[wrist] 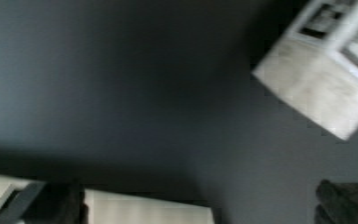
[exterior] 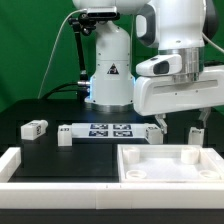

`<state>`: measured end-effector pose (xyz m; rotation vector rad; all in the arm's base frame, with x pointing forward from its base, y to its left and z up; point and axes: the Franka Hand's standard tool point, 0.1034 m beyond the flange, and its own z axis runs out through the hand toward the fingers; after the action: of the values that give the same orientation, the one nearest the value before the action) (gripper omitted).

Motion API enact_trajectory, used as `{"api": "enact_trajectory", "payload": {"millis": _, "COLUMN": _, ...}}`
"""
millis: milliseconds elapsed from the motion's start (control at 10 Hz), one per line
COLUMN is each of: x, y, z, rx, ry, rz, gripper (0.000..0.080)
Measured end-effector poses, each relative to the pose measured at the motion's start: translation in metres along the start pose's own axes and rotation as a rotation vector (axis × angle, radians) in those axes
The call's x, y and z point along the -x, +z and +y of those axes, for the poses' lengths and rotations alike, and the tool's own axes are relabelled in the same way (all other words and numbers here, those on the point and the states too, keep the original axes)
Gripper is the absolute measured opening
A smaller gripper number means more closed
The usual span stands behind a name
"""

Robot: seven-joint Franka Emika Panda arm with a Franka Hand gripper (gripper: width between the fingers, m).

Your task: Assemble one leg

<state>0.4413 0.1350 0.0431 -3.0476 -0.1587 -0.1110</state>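
Note:
Two small white legs with tags lie on the black table at the exterior view's left, one leg (exterior: 35, 127) further out and a second leg (exterior: 65, 135) beside the marker board (exterior: 108, 130). The large white tray-like part (exterior: 165, 162) lies at the front right. My gripper (exterior: 177, 131) hangs open and empty over the table behind the tray-like part's far rim, far from both legs. In the wrist view my gripper (wrist: 202, 200) is open, with a blurred white edge of the tray-like part (wrist: 140, 205) between the dark fingertips (wrist: 51, 200). No leg shows there.
A white L-shaped fence (exterior: 20, 165) runs along the table's left and front edges. The arm's base (exterior: 108, 70) stands behind the marker board. A blurred white flat piece with dark tag marks (wrist: 318, 75) shows in the wrist view.

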Motion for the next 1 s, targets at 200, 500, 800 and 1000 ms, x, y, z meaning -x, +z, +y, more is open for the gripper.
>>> {"api": "enact_trajectory", "payload": {"millis": 200, "x": -0.004, "y": -0.003, "z": -0.002, "rx": -0.005, "ry": 0.144, "rz": -0.020, "gripper": 0.0649}}
{"api": "enact_trajectory", "payload": {"millis": 500, "x": -0.004, "y": -0.003, "z": -0.005, "rx": -0.019, "ry": 0.365, "rz": -0.019, "gripper": 0.0649}}
{"api": "enact_trajectory", "payload": {"millis": 800, "x": 0.001, "y": 0.002, "z": -0.014, "rx": -0.020, "ry": 0.356, "rz": -0.026, "gripper": 0.0649}}
{"api": "enact_trajectory", "payload": {"millis": 1000, "x": 0.003, "y": 0.005, "z": -0.020, "rx": -0.027, "ry": 0.360, "rz": -0.018, "gripper": 0.0649}}
